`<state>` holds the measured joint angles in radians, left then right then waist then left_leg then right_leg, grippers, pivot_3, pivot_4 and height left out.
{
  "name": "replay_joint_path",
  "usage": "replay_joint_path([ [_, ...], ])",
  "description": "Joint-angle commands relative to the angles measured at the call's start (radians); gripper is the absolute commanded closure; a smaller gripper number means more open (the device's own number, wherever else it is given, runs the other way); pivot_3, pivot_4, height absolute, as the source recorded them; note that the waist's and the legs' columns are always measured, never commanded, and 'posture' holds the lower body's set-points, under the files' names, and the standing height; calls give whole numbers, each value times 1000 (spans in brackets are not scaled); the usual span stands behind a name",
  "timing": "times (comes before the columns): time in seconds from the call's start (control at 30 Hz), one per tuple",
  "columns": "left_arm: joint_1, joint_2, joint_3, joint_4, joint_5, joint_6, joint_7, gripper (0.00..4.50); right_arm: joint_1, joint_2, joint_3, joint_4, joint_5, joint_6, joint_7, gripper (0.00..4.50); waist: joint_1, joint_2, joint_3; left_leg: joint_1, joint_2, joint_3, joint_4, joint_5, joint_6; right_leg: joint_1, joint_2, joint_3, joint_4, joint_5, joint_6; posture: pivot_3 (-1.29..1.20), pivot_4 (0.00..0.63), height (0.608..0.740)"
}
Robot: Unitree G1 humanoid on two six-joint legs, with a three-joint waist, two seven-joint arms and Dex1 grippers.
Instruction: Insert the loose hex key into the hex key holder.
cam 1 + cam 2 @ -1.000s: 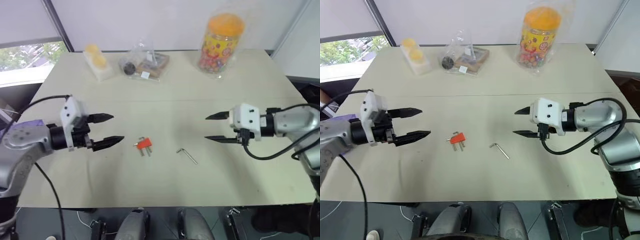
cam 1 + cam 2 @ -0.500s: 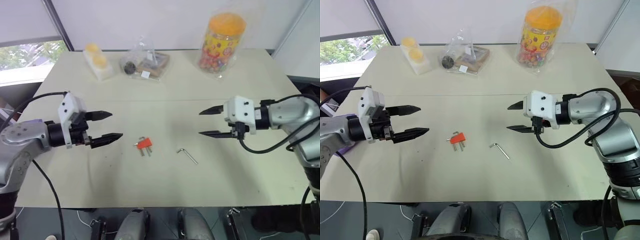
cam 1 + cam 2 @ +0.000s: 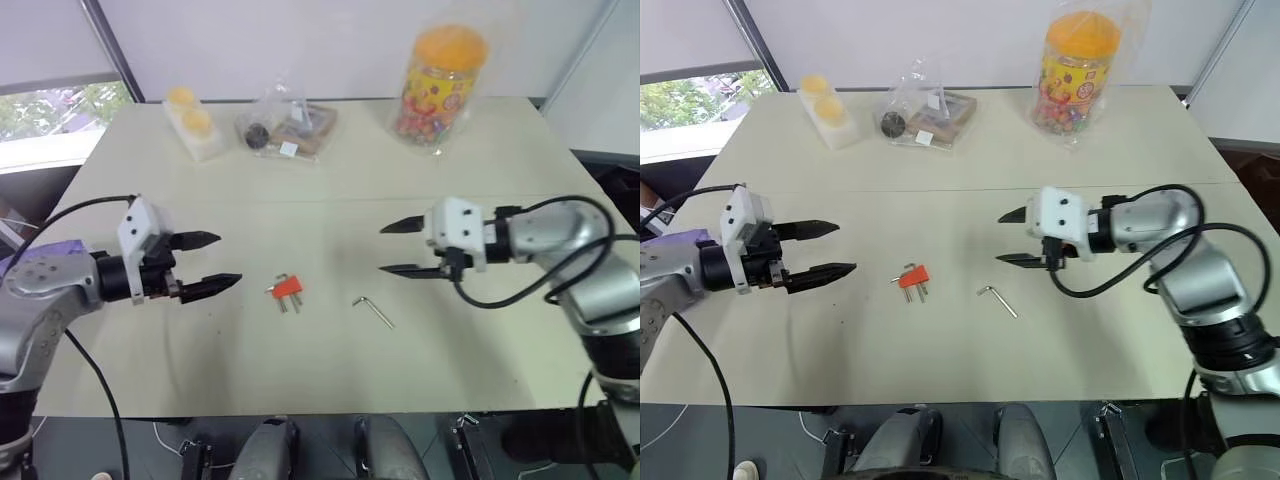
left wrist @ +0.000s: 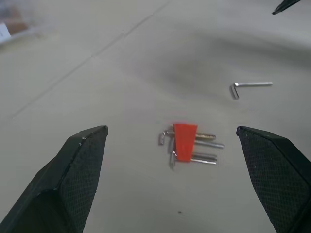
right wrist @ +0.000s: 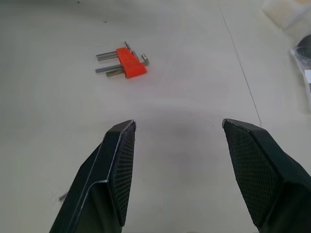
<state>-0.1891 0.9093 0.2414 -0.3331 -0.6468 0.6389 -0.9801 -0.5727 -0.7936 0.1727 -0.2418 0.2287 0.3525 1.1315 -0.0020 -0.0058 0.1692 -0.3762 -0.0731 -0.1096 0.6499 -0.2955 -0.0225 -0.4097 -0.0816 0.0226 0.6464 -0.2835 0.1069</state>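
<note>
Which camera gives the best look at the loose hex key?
The left wrist view: the loose hex key lies unobstructed, its bent end clear. Both eye views show it smaller, beside the hex key holder. In the right wrist view I cannot make it out.

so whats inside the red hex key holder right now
The hex key holder holds a few short grey keys sticking out both sides. The loose hex key lies apart on the table, not inserted. How deep the keys sit inside is hidden.
</note>
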Motion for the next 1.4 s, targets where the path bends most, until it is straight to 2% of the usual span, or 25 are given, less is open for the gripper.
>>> replay_joint_path([
  [0.03, 0, -6, 17, -13, 12, -22, 17, 75, -22, 83, 78, 78, -108, -75, -88, 1549, -7, 0, 0, 0, 0, 0, 0, 0, -1, 0, 0, 0, 0, 0, 0, 0, 150, 740],
  [0.27, 27, -4, 30, -31, 35, -32, 33, 75, -11, 299, 196, 317, -270, -193, -270, 1549, -12, 0, 0, -1, 0, 0, 0, 4, -7, -2, 0, 0, 1, 0, 0, 0, 150, 740],
  [0.47, 43, -1, 49, -49, 19, -20, 44, 75, 5, 374, 239, 377, -322, -237, -302, 1549, -13, 0, 0, -1, 0, 0, 0, 5, -8, -4, 1, 0, 3, 0, 0, 0, 150, 740],
  [1.4, 83, 4, 82, -76, 13, -16, 60, 75, 18, 537, 329, 397, -358, -192, -269, 1549, -19, 0, 0, 0, 0, 0, -1, 5, -9, -3, 2, 0, 4, 0, 0, 0, 150, 740],
])
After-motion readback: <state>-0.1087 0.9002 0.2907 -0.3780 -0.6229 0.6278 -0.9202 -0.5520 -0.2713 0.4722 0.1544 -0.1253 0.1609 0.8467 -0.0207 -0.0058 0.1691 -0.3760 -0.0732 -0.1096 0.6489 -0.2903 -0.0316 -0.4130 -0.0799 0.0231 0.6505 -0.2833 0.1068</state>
